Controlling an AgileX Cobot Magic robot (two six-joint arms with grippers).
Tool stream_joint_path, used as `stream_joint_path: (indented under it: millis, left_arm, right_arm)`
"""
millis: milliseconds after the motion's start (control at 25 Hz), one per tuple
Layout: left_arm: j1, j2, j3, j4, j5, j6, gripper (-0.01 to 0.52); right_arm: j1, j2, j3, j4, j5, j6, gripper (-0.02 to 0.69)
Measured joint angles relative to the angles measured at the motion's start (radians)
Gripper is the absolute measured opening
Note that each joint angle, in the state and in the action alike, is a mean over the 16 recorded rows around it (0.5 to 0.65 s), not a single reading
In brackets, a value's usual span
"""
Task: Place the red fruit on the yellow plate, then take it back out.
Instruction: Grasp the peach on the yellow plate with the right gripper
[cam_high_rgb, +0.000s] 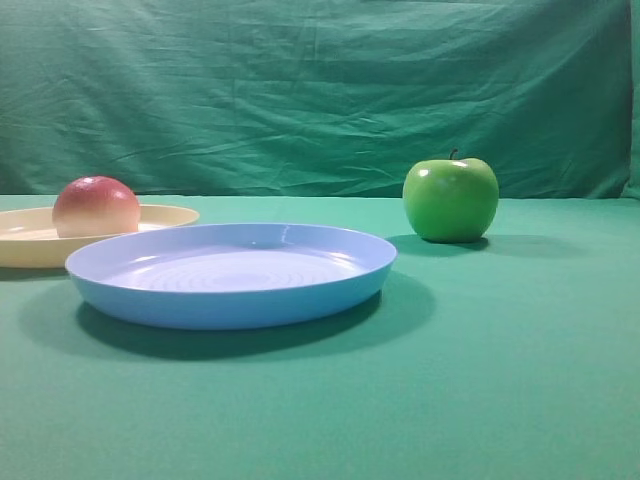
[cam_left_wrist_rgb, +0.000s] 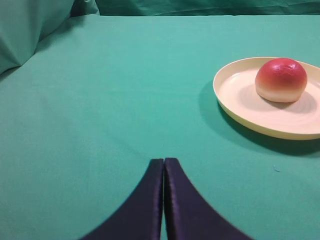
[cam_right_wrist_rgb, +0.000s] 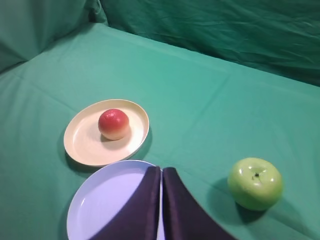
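The red fruit (cam_high_rgb: 95, 206) (cam_left_wrist_rgb: 281, 80) (cam_right_wrist_rgb: 113, 123) rests on the yellow plate (cam_high_rgb: 165, 216) (cam_left_wrist_rgb: 235, 100) (cam_right_wrist_rgb: 80, 145), upright and untouched. In the left wrist view my left gripper (cam_left_wrist_rgb: 164, 161) is shut with nothing between its dark fingers, hovering over bare cloth well to the left of the plate. High above the blue plate's right edge, my right gripper (cam_right_wrist_rgb: 161, 170) is shut and empty too. Neither gripper shows in the exterior view.
A light blue plate (cam_high_rgb: 330, 285) (cam_right_wrist_rgb: 95, 200) lies in front of the yellow one. To the right a glossy green apple (cam_high_rgb: 451, 198) (cam_right_wrist_rgb: 255, 183) stands on the green cloth. A green cloth backdrop closes the rear.
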Motion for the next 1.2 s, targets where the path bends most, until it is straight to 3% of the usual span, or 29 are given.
stream_joint_path:
  millis: [600, 1200]
  left_arm:
    - [0.000, 0.000, 0.000, 0.000, 0.000, 0.000, 0.000]
    - [0.000, 0.000, 0.000, 0.000, 0.000, 0.000, 0.000]
  right_arm:
    - [-0.073, -0.306, 0.058, -0.270, 0.188, 0.295, 0.000]
    - [-0.385, -0.464, 0.325, -0.320, 0.026, 0.366, 0.000]
